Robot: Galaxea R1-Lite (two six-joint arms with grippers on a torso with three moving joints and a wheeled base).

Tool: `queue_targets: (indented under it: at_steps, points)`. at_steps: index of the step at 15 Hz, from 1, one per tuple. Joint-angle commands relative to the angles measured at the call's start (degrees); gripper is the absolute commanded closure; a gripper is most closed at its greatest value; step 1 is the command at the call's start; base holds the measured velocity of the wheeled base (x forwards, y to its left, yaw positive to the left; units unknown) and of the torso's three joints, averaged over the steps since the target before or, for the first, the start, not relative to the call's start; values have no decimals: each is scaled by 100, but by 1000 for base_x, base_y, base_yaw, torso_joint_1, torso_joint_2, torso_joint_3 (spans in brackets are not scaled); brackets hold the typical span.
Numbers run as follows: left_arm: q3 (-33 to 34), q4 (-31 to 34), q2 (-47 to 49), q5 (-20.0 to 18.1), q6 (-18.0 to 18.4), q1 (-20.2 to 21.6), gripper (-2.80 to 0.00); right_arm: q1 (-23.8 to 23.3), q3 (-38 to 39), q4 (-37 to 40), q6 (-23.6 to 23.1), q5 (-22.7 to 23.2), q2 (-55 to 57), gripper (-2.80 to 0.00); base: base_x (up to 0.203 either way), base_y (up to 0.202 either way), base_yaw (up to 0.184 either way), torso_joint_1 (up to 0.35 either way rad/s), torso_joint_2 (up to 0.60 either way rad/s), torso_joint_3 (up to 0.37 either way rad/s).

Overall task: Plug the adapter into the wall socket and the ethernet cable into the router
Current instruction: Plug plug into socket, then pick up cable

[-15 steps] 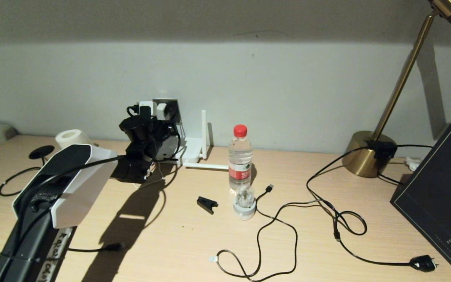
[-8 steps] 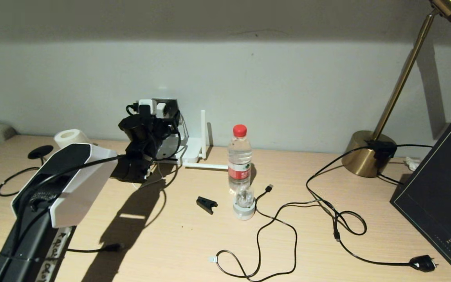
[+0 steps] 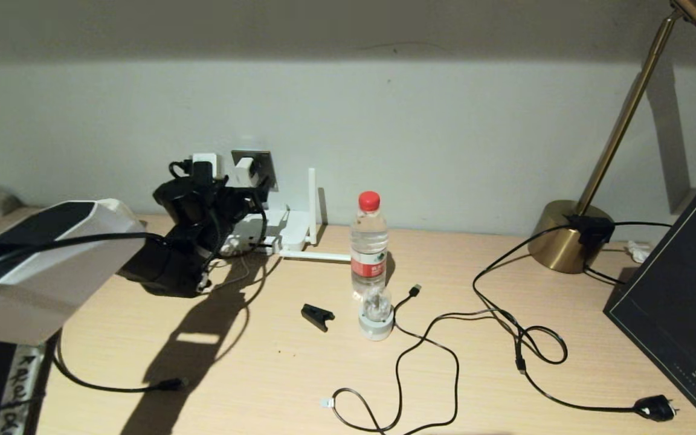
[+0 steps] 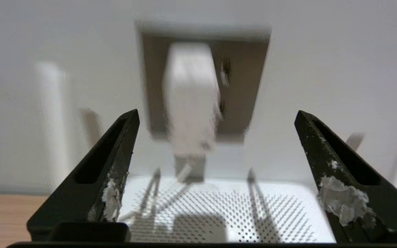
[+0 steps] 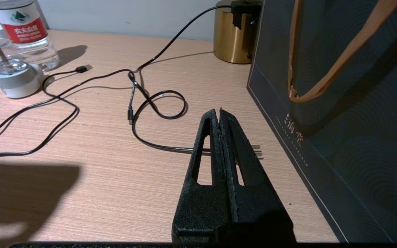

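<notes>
- Left gripper (image 4: 215,137) — level, aimed at the wall, jaws spread wide; adapter (image 4: 191,103) sits in the wall socket (image 4: 253,79) (ungripped).
- Right gripper (image 5: 220,115) — low over the desk (image 5: 81,137), jaws pressed together.

The left hand (image 4: 215,117) is hanging with its two dark fingers (image 4: 110,172) spread wide and empty, facing the wall socket (image 4: 250,69). The white adapter (image 4: 191,106) is sitting in that socket, above the router (image 4: 219,210), whose perforated top is lying between the fingers.
</notes>
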Motion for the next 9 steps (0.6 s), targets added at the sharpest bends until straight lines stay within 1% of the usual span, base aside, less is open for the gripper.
queue_targets:
  at_steps: [1,3,5,6,7,9]
  points:
    - [698,-115,-1132,-7,3,-4,-280,0,202,-4,-5,2,3,0,0,0,0,0,0,0]
    - [1186,-117,-1809,-31,10,-33,-280,0,202,-7,-5,2,9,0,0,0,0,0,0,0]
    - [1779,-55,-2584,-172,105,-56,-280,0,202,-7,-5,2,9,0,0,0,0,0,0,0]
    - [2107,33,-3001,-298,226,-61,-280,0,202,-7,-5,2,3,0,0,0,0,0,0,0]
    - [2488,192,-3483,-464,424,-62,-280,0,202,-4,-5,2,0,0,0,0,0,0,0,0]
    - [3128,757,-4411,-954,958,-44,-280,0,202,-7,-5,2,5,0,0,0,0,0,0,0]
